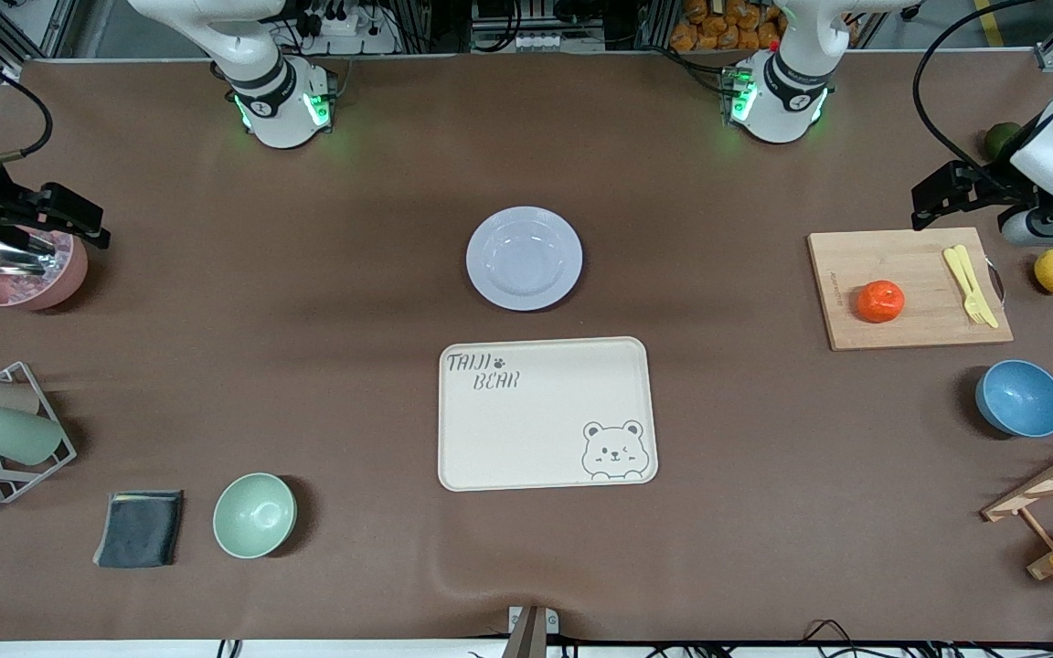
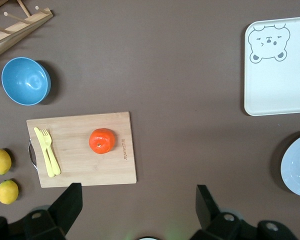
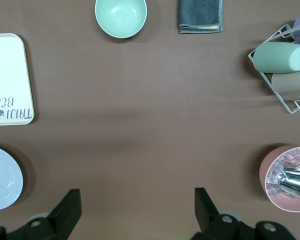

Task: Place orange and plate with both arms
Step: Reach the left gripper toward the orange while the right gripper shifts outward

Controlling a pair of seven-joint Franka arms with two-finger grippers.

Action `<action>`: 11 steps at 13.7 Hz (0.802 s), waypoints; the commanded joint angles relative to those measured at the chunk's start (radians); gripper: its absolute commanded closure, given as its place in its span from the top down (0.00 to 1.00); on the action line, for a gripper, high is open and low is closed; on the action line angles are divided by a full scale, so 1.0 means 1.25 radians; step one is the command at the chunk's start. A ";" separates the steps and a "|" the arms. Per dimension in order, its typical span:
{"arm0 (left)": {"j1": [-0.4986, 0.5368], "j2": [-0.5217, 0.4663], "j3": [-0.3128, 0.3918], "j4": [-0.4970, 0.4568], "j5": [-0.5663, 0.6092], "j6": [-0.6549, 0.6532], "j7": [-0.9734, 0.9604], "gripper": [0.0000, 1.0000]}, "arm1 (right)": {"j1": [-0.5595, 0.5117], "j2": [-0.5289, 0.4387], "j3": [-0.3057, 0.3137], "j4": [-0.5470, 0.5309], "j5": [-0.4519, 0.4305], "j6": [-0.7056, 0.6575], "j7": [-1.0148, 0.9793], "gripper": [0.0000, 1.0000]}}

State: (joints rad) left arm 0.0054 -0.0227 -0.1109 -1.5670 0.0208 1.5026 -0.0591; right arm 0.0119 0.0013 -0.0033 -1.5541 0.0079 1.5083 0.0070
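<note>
Brown counter (image 1: 307, 366), cream bear tray (image 1: 547, 413) dead centre. Pale lavender round plate (image 1: 524, 258) sits just above it; glossy red-orange orange (image 1: 880, 301) on the bamboo board (image 1: 909, 288) toward the left arm's end. Left end effector (image 2: 135, 210) and right end effector (image 3: 135, 210) hover wide apart, empty, probably parked clear for reaching.

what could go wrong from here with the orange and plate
1. The orange is round and glossy, lying loose on the cutting board; the open left gripper might nudge it so it rolls, perhaps into the fork beside it.
2. The plate lies flat on the table with a shallow rim, so the open right gripper may slip off or push it toward the tray.
</note>
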 commanded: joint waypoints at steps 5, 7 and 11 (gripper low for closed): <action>0.005 0.051 0.011 0.044 -0.010 -0.019 0.024 1.00 | -0.012 -0.007 0.012 -0.011 -0.011 0.009 0.010 1.00; 0.004 0.070 0.011 0.040 -0.012 -0.015 0.020 1.00 | -0.010 -0.007 0.012 -0.012 -0.012 0.009 0.010 1.00; 0.005 0.092 0.011 0.028 -0.008 -0.009 0.008 1.00 | -0.007 -0.003 0.012 -0.013 -0.011 0.023 0.010 1.00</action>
State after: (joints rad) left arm 0.0062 0.0823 -0.0967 -1.5483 0.0208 1.5034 -0.0558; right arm 0.0119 0.0034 -0.0025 -1.5593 0.0079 1.5248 0.0070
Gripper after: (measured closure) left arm 0.000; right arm 0.000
